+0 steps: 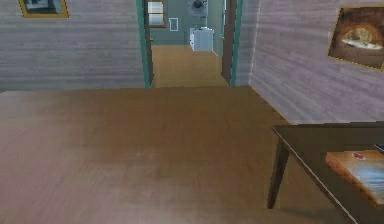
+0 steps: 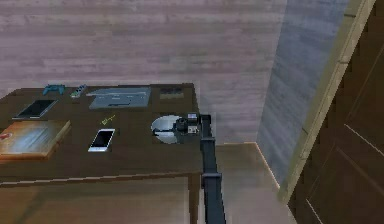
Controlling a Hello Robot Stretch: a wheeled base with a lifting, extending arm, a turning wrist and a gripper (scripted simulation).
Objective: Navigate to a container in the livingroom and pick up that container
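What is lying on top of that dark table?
On the table: a brown book, a white phone, a grey flat slab and a round white thing by the gripper, which hides part of it.

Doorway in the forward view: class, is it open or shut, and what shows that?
Open. Past the teal door frame the floor runs on to a white unit in a farther room.
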